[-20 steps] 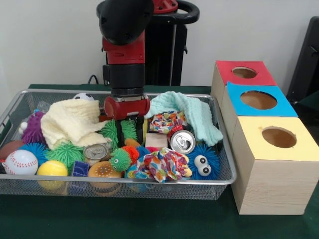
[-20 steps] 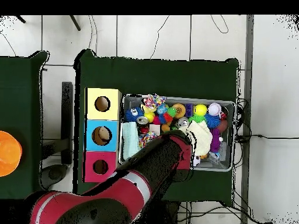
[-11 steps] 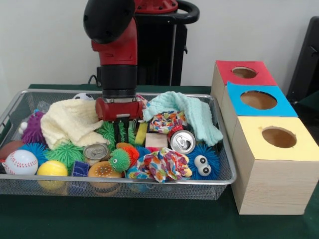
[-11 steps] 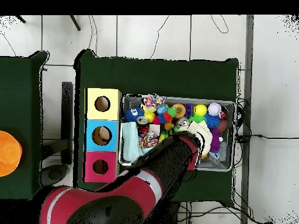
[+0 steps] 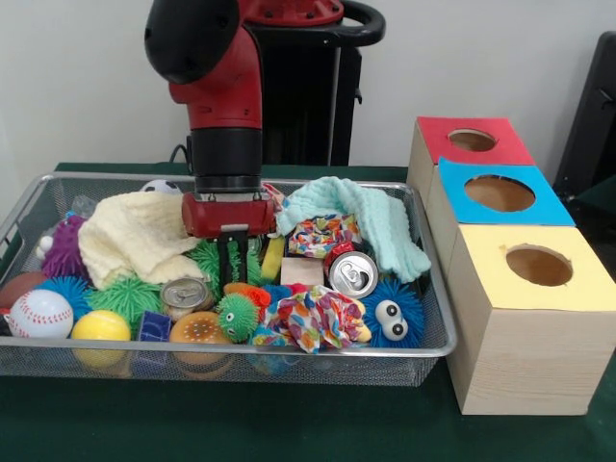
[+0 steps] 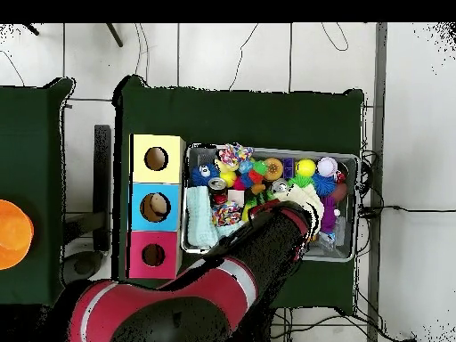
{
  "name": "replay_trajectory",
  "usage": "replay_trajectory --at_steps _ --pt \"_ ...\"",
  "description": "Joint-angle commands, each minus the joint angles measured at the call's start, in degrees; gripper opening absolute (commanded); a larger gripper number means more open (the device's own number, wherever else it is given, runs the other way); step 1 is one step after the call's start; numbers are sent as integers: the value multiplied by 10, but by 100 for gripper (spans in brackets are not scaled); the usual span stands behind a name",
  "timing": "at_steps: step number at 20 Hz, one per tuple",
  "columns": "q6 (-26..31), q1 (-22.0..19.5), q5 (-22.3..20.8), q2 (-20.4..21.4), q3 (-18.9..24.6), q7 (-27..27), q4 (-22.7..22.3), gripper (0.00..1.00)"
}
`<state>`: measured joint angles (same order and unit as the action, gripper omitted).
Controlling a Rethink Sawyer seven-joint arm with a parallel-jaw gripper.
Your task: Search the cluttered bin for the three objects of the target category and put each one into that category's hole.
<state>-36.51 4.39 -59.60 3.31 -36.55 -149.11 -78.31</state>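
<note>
The target category is not given, so which three things count cannot be told; the likeliest candidates near the end effector (image 5: 229, 272) are the cans: one can (image 5: 185, 293) lies just below and to its left in the front view, a second can (image 5: 353, 273) further off to its right. The end effector hangs low in the bin (image 5: 423, 358), its dark tips down among the green spiky balls (image 5: 214, 258), directly above an orange spiky ball (image 5: 245, 290) and a small green one (image 5: 234, 312); whether the tips are apart or together I cannot tell, nor whether anything is gripped. My reading is that this is the grasping step, with no object lifted clear yet. To the end effector's left in the front view lies a yellow cloth (image 5: 135, 236), to its right a mint cloth (image 5: 361, 217) and a patterned cloth (image 5: 320, 234); in front of it another patterned cloth (image 5: 313, 319) and a blue eyed ball (image 5: 392, 313). Well to its right in that view stand the three boxes with holes: red (image 5: 472, 141), blue (image 5: 499, 193) and yellow (image 5: 539, 265). The next move calls for a firm grip on one item without snagging cloth, a straight lift clear of the bin wall, then a carry over to the matching hole.
</note>
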Motion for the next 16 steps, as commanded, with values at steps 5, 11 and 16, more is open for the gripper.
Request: replay_trajectory --at_steps 5,11,16 --pt "13 37 -112 30 48 -79 28 0" --pt "23 43 -160 41 42 -124 24 0" --pt "25 45 -185 52 38 -142 20 0"
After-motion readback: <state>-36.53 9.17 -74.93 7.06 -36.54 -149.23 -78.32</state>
